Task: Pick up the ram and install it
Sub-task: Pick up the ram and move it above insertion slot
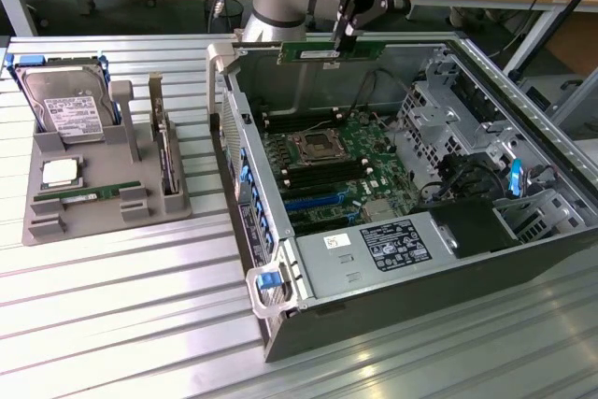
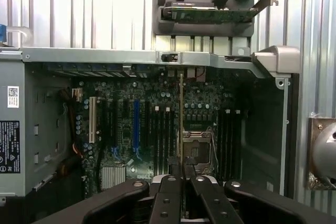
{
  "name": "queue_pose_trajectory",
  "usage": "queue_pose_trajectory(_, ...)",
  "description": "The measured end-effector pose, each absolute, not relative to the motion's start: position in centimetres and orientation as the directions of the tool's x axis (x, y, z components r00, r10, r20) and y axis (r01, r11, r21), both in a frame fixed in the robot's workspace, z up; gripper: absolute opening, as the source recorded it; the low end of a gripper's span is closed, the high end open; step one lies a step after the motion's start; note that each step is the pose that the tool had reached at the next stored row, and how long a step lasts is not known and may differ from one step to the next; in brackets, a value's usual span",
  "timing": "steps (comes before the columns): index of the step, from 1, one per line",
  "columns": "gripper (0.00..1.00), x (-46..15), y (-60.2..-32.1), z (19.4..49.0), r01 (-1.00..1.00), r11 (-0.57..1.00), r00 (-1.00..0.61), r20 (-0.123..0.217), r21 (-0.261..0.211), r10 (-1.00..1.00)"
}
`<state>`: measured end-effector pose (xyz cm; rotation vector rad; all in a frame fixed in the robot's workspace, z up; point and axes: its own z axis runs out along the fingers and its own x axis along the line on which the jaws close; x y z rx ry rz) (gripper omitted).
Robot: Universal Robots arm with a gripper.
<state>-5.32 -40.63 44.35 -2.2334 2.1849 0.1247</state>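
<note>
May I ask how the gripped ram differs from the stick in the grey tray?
The gripper clamps the ram; the stick lies untouched in the tray. The ram hangs over the case; the stick sits outside it, toward the exterior view's left. Both are long, narrow, green.

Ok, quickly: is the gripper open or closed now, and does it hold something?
Gripper: closed, holding the ram stick above the open computer case.
</note>
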Motion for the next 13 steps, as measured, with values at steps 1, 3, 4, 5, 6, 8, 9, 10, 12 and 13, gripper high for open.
queue_pose_trajectory(1, 0.13, -5.1, -40.6, 44.3, -0.999, -0.024, 0.02, -0.067, 0.045, -0.998)
queue_pose_trajectory(3, 0.13, -4.5, -40.6, 44.2, -0.999, -0.024, 0.021, -0.067, 0.045, -0.998)
queue_pose_trajectory(4, 0.13, -4.3, -40.6, 44.2, -0.999, -0.024, 0.021, -0.067, 0.045, -0.998)
queue_pose_trajectory(5, 0.13, -4.0, -40.6, 44.1, -0.999, -0.024, 0.021, -0.067, 0.045, -0.998)
queue_pose_trajectory(6, 0.13, -3.8, -40.6, 44.0, -0.999, -0.024, 0.021, -0.067, 0.045, -0.998)
queue_pose_trajectory(8, 0.13, -3.2, -40.6, 43.9, -0.999, -0.024, 0.021, -0.067, 0.045, -0.998)
queue_pose_trajectory(9, 0.13, -3.1, -40.6, 43.8, -0.999, -0.024, 0.021, -0.067, 0.045, -0.998)
queue_pose_trajectory(10, 0.13, -3.1, -40.6, 43.8, -0.999, -0.024, 0.021, -0.067, 0.045, -0.998)
queue_pose_trajectory(12, 0.13, -2.9, -40.6, 43.5, -0.999, -0.024, 0.021, -0.067, 0.045, -0.998)
queue_pose_trajectory(13, 0.13, -2.8, -40.6, 43.4, -0.999, -0.024, 0.021, -0.067, 0.045, -0.998)
